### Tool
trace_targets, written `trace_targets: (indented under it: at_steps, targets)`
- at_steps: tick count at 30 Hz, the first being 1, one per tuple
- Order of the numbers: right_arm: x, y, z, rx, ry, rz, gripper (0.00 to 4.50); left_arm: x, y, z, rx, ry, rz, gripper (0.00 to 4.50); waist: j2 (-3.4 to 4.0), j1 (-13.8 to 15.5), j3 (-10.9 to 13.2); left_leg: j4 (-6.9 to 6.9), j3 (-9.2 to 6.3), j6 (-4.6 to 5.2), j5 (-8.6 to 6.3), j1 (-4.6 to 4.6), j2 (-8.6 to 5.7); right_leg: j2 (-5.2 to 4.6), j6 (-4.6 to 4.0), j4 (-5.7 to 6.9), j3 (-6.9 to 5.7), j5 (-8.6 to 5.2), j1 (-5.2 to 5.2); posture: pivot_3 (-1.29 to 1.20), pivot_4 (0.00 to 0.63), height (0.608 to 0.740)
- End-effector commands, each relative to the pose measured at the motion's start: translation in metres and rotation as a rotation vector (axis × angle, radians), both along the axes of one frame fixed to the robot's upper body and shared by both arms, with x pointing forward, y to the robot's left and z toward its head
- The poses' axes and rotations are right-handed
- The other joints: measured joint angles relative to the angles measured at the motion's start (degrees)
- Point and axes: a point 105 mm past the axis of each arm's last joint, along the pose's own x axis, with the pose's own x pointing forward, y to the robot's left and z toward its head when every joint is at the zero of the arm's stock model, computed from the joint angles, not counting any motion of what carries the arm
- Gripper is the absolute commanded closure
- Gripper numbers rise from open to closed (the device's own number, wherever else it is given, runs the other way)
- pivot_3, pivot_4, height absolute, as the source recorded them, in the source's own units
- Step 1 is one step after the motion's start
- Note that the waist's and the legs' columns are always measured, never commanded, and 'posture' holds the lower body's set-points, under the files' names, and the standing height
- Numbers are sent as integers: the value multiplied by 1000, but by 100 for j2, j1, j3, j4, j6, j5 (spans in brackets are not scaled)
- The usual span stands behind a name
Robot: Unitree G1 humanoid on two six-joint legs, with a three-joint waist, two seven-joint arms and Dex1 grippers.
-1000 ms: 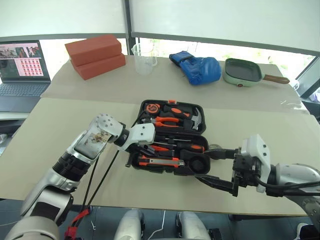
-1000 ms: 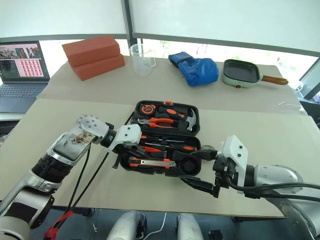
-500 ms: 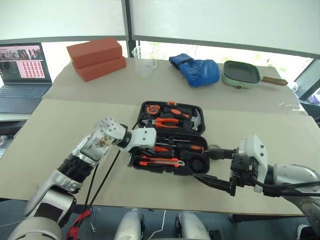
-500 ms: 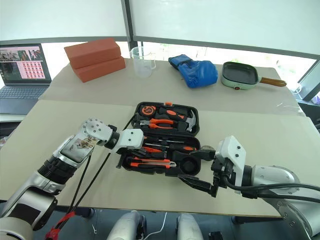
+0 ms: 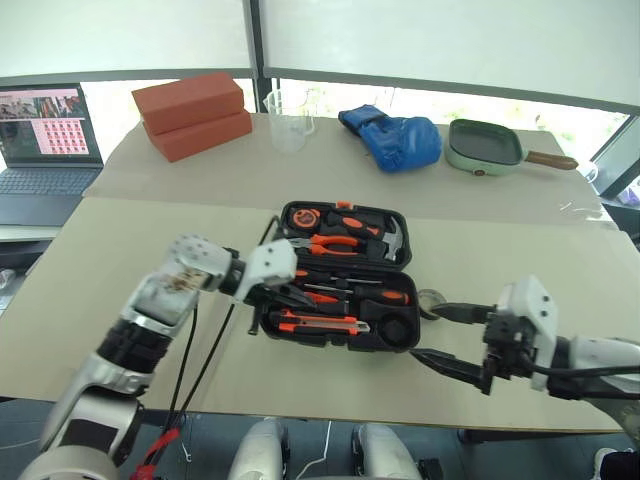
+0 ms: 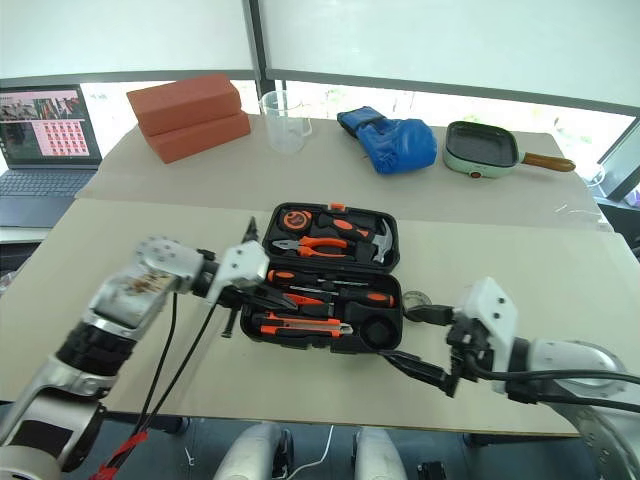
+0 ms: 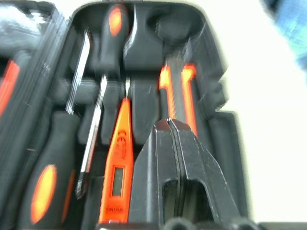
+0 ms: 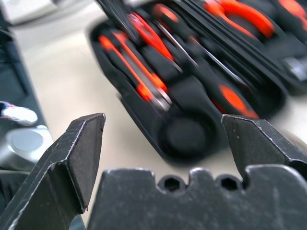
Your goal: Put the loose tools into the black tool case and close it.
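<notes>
A "CE" mark can be read on the orange voltage tester

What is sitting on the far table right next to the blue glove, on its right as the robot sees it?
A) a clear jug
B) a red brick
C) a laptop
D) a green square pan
D: the green square pan with its brown handle lies just right of the blue glove; the bricks, jug and laptop are all off to the glove's left.
</notes>
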Motion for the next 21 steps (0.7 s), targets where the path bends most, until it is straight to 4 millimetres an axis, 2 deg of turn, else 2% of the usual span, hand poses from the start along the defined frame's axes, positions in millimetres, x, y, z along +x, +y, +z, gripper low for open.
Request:
trace_targets:
  at_steps: [1, 2, 6, 9, 10, 13, 17, 21]
  targets:
    - [-10, -35, 13, -77, -11, -34, 0, -14, 9, 24, -68, 28, 29, 2991, 2, -3, 0, 0, 0, 0, 0, 6, -1, 0, 0, -1, 0, 0, 7, 0, 150, 738]
    - [-13, -45, 13, -99, 1, -43, 0, -20, 10, 27, -79, 45, 27, 2755, 3, -6, 1, 0, 1, 0, 0, 11, -2, -1, 1, 0, 2, 0, 9, 0, 150, 738]
    - [-7, -79, 17, -240, -32, -31, 0, -43, 13, 37, -117, 79, 14, 1214, 3, -30, 1, -12, 4, -1, -1, 42, 0, 0, 3, -18, 2, -4, 39, 0, 150, 738]
    - [4, -83, 15, -311, -71, 58, 0, -47, 12, 35, -109, 59, 40, 213, 4, -52, 1, -24, 5, -2, 0, 48, 0, 4, 1, -35, 2, -4, 41, 0, 150, 738]
    - [11, -79, 16, -309, -80, 97, 0, -50, 12, 31, -87, 45, 39, 36, 5, -61, 2, -30, 9, -2, 0, 54, -1, 6, 0, -41, 4, -4, 45, 0, 150, 738]
    - [40, -58, 15, -280, -104, 184, 0, -54, 11, 23, -46, 3, 36, 36, 9, -145, 5, -42, 16, -5, 2, 59, -3, 9, -6, -48, 12, -1, 45, 0, 150, 738]
    - [79, -28, 4, -271, -74, 253, 0, -40, 13, 17, -31, -64, 96, 36, 16, -149, 15, -45, 16, -8, 4, 54, -5, 11, -11, -50, 12, 2, 37, 0, 150, 738]
    - [91, -11, -8, -310, -53, 340, 0, -39, 10, 19, -43, -89, 102, 36, 23, -40, 22, -47, 16, -7, 4, 35, -9, 4, -9, -50, 4, 0, 20, 0, 150, 738]
